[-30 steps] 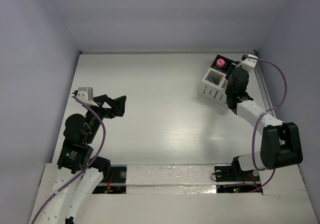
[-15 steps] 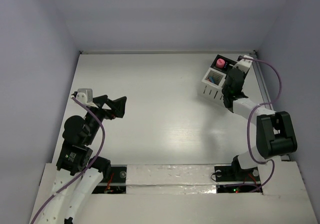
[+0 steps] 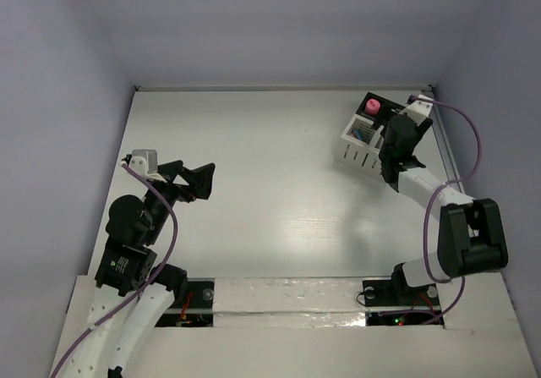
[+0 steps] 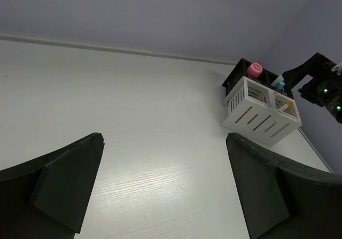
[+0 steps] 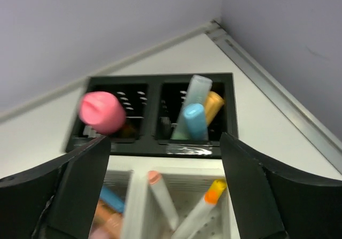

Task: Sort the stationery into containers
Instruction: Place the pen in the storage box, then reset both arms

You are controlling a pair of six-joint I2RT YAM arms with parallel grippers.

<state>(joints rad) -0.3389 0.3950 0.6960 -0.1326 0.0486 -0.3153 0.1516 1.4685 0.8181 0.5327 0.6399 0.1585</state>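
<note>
the sorting looks close to finished, as far as we can judge. the white organizer [image 4: 262,113] stands at the far right corner of the tabletop [image 3: 254,158], with the black section [image 5: 155,78] joined to its far side. in the right black compartment a blue piece [image 5: 193,118], a green piece [image 5: 195,92] and an orange piece [image 5: 214,105] lean together. a pink cylinder [image 5: 101,112] sticks up from the left black compartment. white sticks [image 5: 200,212] with coloured tips lean in a near white compartment, and more pieces show blurred in the one to its left.

our right hand [image 5: 163,159] hovers just above the organizer, fingers spread wide, nothing between them. our left hand [image 4: 163,159] hangs well apart at the near left, also spread and empty.

in the overhead view we find no loose piece on the tabletop, so little or nothing seems left. whether each piece sits in its proper compartment, we cannot tell.
</note>
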